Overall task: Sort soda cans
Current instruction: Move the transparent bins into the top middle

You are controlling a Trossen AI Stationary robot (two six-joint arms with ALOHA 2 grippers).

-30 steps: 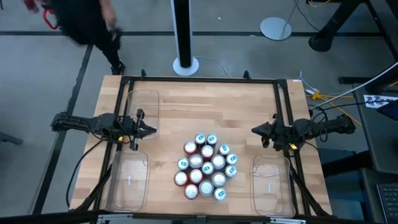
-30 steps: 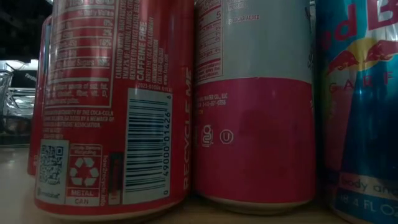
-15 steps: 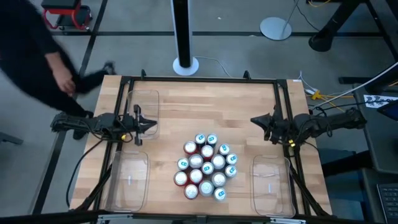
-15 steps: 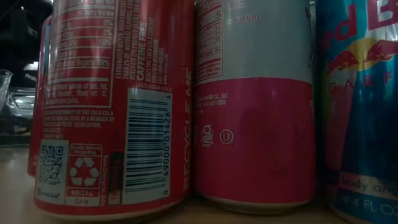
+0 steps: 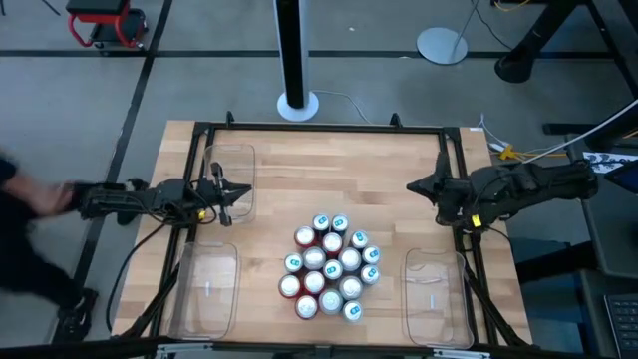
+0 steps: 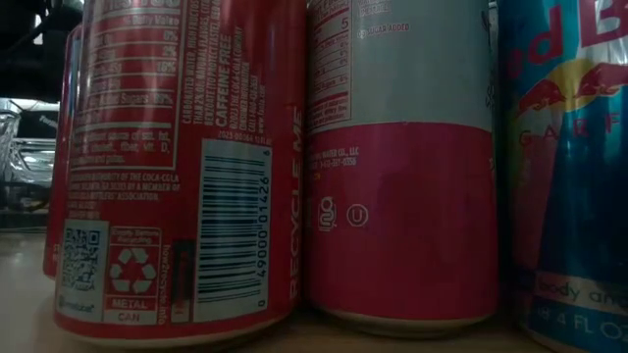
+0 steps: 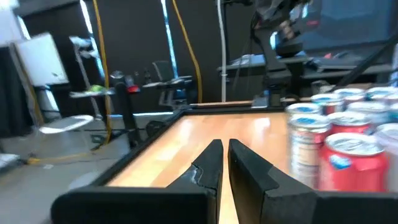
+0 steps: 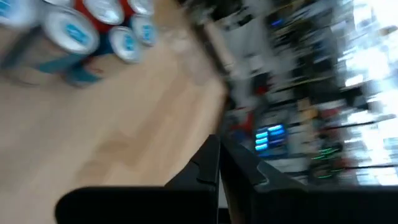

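Note:
A tight cluster of soda cans (image 5: 332,267) stands upright on its bases on the wooden table, toward the near edge. Their tops are silver; the bodies are red, teal-blue or silver-and-red. The low view shows a red can (image 6: 186,157), a silver-and-red can (image 6: 402,167) and a teal can (image 6: 569,167) close up. My left gripper (image 5: 245,192) hovers shut left of the cluster and farther back, with cans (image 7: 342,143) off to one side of it. My right gripper (image 5: 411,186) hovers shut to the right, also farther back, cans (image 8: 81,31) beyond it.
Three clear plastic bins lie on the table: one far left (image 5: 231,170) under my left gripper, one near left (image 5: 207,289), one near right (image 5: 435,289). A black frame (image 5: 319,127) runs around the table. A person (image 5: 20,229) moves past the table's left side.
Both grippers have drifted toward the table's far edge while staying shut, and the right arm has swung and turned as it went. The cans have not moved. A person has walked from the far left corner to the table's left side.

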